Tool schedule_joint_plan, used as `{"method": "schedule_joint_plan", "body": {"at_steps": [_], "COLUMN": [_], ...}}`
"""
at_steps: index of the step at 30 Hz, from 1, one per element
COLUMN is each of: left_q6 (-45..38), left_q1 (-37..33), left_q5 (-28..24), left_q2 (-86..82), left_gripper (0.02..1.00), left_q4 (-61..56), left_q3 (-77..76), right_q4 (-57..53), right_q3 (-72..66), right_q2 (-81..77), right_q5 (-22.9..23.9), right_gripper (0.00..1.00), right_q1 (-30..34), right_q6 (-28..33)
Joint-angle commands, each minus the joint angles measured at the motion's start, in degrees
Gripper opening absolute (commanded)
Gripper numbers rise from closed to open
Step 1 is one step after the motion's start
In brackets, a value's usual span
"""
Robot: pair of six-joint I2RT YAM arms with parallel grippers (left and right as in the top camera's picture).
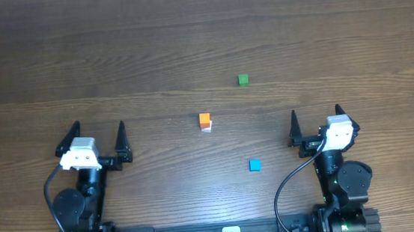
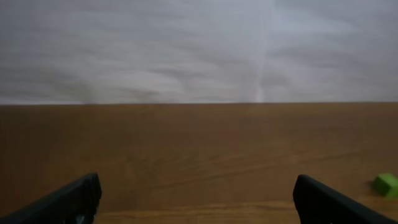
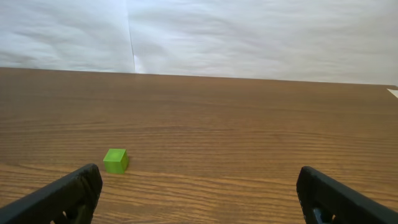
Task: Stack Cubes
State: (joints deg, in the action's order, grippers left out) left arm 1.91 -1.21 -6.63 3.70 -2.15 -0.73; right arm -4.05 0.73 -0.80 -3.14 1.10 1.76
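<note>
Wooden bench [image 1: 185,43], green cube [image 1: 243,80] farthest out, orange cube [image 1: 205,119] mid-bench, blue cube [image 1: 254,165] nearest the arms, all well apart, left pincer [image 1: 99,126] and right pincer [image 1: 315,110] both spread wide, holding nothing

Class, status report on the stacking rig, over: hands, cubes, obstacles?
Left hand, right hand both open, empty. Green cube, orange cube, blue cube lie apart. Nothing blocks them.
</note>
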Motion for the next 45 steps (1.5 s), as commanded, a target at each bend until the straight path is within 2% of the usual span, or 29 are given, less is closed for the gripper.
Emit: {"method": "schedule_joint_plan", "body": {"at_steps": [1,28,30,31,32,33,35,37,40,45], "left_q6": [-1.7,-1.7,-1.7,-1.7,-1.7,-1.7,-1.7,-1.7,-1.7,-1.7], "left_q1": [-0.2,-0.2,-0.2,-0.2,-0.2,-0.2,-0.2,-0.2,-0.2,-0.2], "left_q5": [0.7,0.9,0.9,0.9,0.9,0.9,0.9,0.9,0.9,0.9], "left_q2": [-2.7,-3.5,-3.5,-3.5,-3.5,-3.5,-3.5,-3.5,-3.5,-3.5], "left_gripper": [1.000,1.000,1.000,1.000,1.000,0.998,1.000,0.998,1.000,0.998], "left_q4": [5.3,6.1,6.1,6.1,6.1,6.1,6.1,6.1,6.1,6.1], "left_q3": [0.4,0.4,0.4,0.4,0.4,0.4,0.4,0.4,0.4,0.4], "right_q4": [0.1,0.3,2.3,4.0,5.4,8.2,14.1,17.6,13.7,0.9], "right_q3": [-0.4,-0.4,-0.4,-0.4,-0.4,-0.4,-0.4,0.5,5.9,22.0], "right_q2": [0.5,0.5,0.5,0.5,0.5,0.5,0.5,0.4,-0.3,-8.1], "right_q5": [-0.8,-0.9,0.9,1.0,0.5,-0.7,-5.3,-9.6,-9.6,-9.5], "right_gripper": [0.993,0.993,0.993,0.993,0.991,0.991,0.993,0.991,0.991,0.991], "right_q1": [0.3,0.3,0.4,0.3,0.3,0.3,0.3,0.3,0.3,0.3], "right_q6": [0.2,0.3,0.5,-1.4,-5.3,-12.9,-18.1,-18.6,-19.2,-14.4]}}
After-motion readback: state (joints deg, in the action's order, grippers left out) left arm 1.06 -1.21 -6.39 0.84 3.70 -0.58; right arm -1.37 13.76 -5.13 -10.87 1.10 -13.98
